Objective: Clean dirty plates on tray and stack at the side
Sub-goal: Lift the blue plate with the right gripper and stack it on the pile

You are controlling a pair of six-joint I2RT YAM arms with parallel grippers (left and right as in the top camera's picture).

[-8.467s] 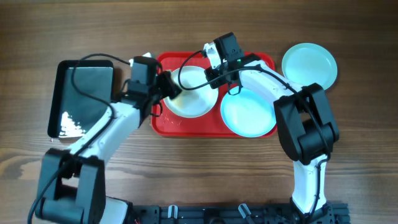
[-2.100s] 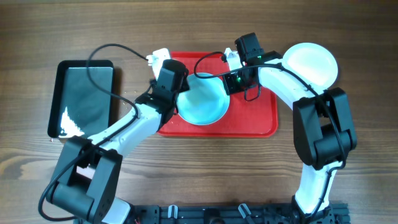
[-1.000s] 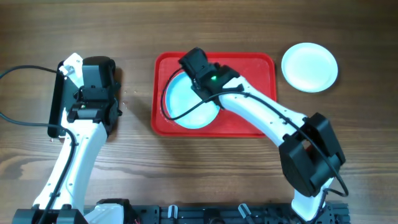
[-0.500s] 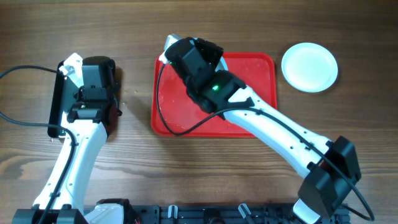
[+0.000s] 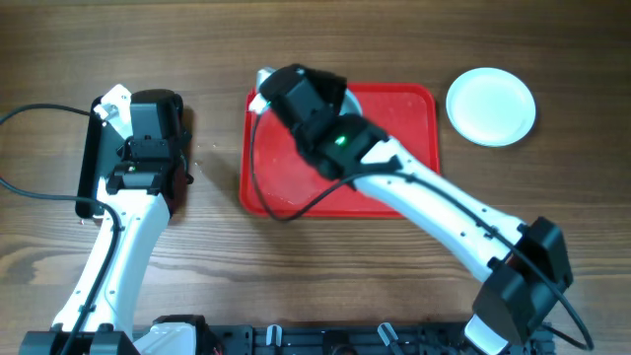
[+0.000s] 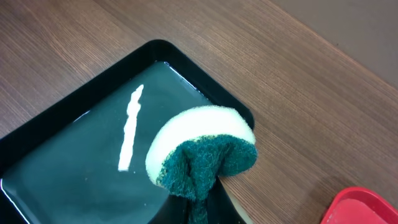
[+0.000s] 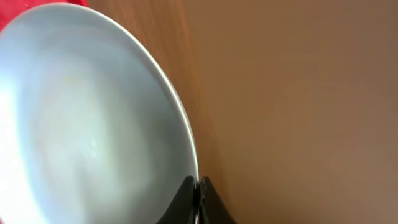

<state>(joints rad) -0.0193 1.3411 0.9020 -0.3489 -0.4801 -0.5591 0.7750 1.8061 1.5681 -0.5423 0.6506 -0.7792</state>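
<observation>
The red tray (image 5: 394, 187) lies mid-table, mostly under my right arm. My right gripper (image 5: 296, 89) is shut on the rim of a pale aqua plate (image 7: 81, 124), held tilted on edge above the tray's far left part; only a sliver of the plate (image 5: 351, 100) shows overhead. In the right wrist view the fingers (image 7: 198, 190) pinch the rim. A white plate (image 5: 491, 106) lies on the table right of the tray; anything beneath it is hidden. My left gripper (image 6: 199, 208) is shut on a yellow-and-green sponge (image 6: 202, 152).
A black tray (image 5: 99, 158) holding water lies at the left, under my left gripper (image 5: 153, 106). Its far right corner (image 6: 245, 115) is just below the sponge. A corner of the red tray (image 6: 367, 208) shows in the left wrist view. Cables trail from both arms.
My right gripper has lifted the aqua plate off the red tray and tipped it on edge. My left arm had earlier moved back over the black tray with the sponge and is now still.
</observation>
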